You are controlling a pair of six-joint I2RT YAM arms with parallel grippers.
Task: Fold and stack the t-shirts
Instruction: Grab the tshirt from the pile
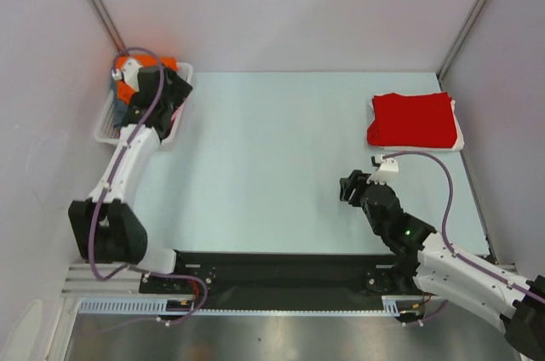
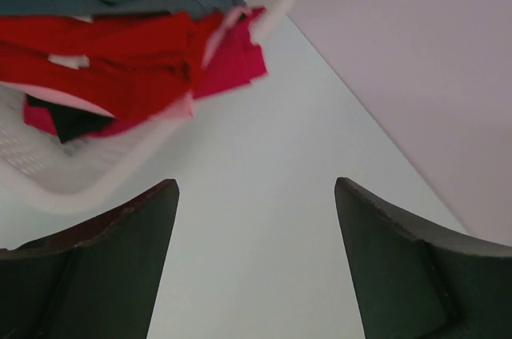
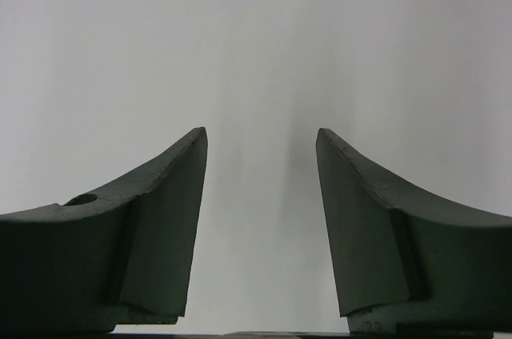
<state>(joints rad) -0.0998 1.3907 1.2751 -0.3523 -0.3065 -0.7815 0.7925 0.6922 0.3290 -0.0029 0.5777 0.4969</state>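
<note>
From above, a folded red tee (image 1: 413, 118) lies far right; the left gripper (image 1: 174, 99) is at the far-left basket (image 1: 106, 127) of tees (image 1: 164, 63), and the right gripper (image 1: 351, 186) is near right. Left wrist: jaws wide and empty, tees just beyond. Right wrist: jaws apart, empty.

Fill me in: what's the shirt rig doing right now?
The left pincer hovers at the edge of the white basket at the far left, open and empty, the piled tees just ahead. The right pincer hangs open over the table, holding nothing. One folded red tee lies far right.
</note>
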